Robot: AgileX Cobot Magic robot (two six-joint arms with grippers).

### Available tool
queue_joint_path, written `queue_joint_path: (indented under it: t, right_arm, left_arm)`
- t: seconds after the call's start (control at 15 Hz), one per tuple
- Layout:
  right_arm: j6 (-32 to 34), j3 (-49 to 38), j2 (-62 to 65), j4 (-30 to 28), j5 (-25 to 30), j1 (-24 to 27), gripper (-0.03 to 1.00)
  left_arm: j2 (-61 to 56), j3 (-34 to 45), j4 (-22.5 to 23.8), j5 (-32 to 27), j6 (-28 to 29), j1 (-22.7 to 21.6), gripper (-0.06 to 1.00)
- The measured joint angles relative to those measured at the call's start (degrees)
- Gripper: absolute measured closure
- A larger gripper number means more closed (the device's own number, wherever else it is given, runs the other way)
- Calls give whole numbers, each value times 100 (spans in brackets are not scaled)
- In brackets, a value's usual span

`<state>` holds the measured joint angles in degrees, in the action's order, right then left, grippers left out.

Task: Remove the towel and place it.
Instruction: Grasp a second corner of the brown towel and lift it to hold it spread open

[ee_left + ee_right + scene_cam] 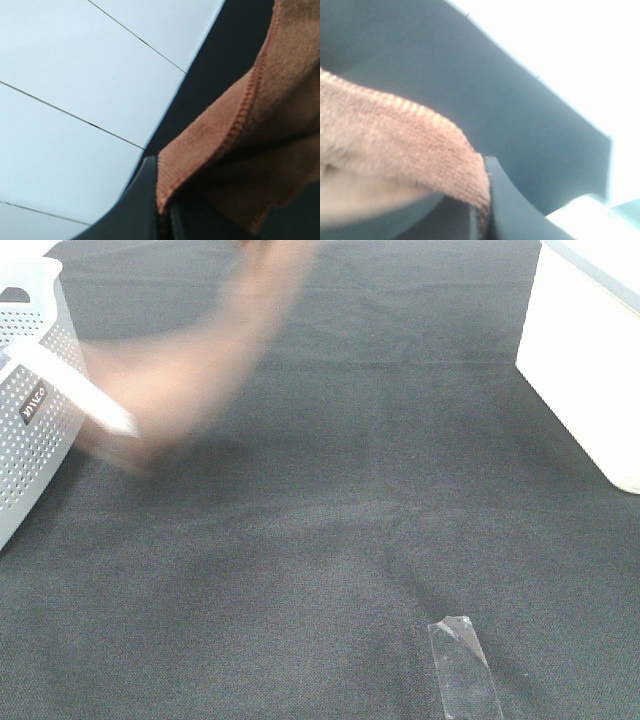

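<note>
The brown towel [190, 360] hangs in the air above the back left of the table, motion-blurred, with its lower end beside the white perforated basket [30, 430]. A blurred white strip [90, 400] crosses the towel's lower end. Neither gripper shows in the exterior high view. In the left wrist view my left gripper [162, 200] is shut on a stitched edge of the towel [240, 125]. In the right wrist view my right gripper [480, 215] is shut on another part of the towel [395, 150].
The table is covered in black cloth [350, 520]. A large white box [590, 360] stands at the right edge. A strip of clear plastic [462, 670] lies near the front right. The basket stands at the far left edge.
</note>
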<state>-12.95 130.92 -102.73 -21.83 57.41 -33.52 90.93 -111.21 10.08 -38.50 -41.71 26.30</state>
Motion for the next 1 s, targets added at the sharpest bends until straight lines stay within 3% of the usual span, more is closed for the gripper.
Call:
queue_joint_path:
  t: [0.2,0.33,0.6,0.73,0.87,1.0]
  right_arm:
    - [275,23,-80,-476,-1180,0,97]
    - [716,23,-229,-894,-1656,0,97]
    - [1295,23,-458,-1301,-1805,183,97]
    - [1570,23,-561,-1163,-2177,476,97]
    - [1576,23,-653,-951,-2607,510,97]
    - [1576,23,-728,-922,-2664,521,97]
  left_arm:
    - [229,0,286,837,0,0,94]
    - [304,0,636,1112,0,0,94]
    - [413,0,1203,1650,0,-201,94]
    - [659,0,1197,1948,0,-539,94]
    - [882,0,1197,2091,0,-567,94]
    - [980,0,1197,2200,0,-584,94]
